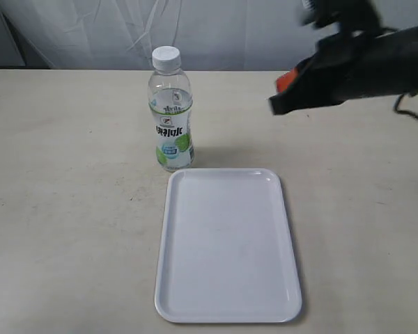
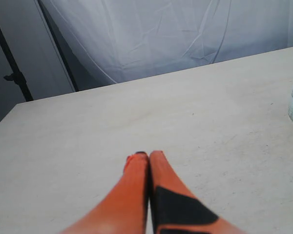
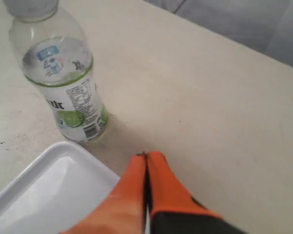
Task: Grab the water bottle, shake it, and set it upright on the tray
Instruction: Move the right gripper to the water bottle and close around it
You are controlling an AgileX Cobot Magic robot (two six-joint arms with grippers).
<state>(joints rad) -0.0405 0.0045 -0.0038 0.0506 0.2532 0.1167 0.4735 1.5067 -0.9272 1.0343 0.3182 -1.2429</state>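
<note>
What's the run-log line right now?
water bottle: upright on table, off tray | right end effector: shut, empty | left end effector: shut, empty

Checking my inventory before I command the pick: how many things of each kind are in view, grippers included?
Bottles: 1, the water bottle, upright on the table, off the tray.
Trays: 1, the tray.
Grippers: 2, the left gripper and the right gripper, both shut.
Total: 4

Pale beige desk [image 1: 63, 223] with faint scuffs. On it, far and left of centre, the water bottle [image 1: 171, 115] stands upright. The white tray [image 1: 226, 243] lies flat on the near side, its far-left corner just beside the bottle's base; whether they touch is unclear.
</note>
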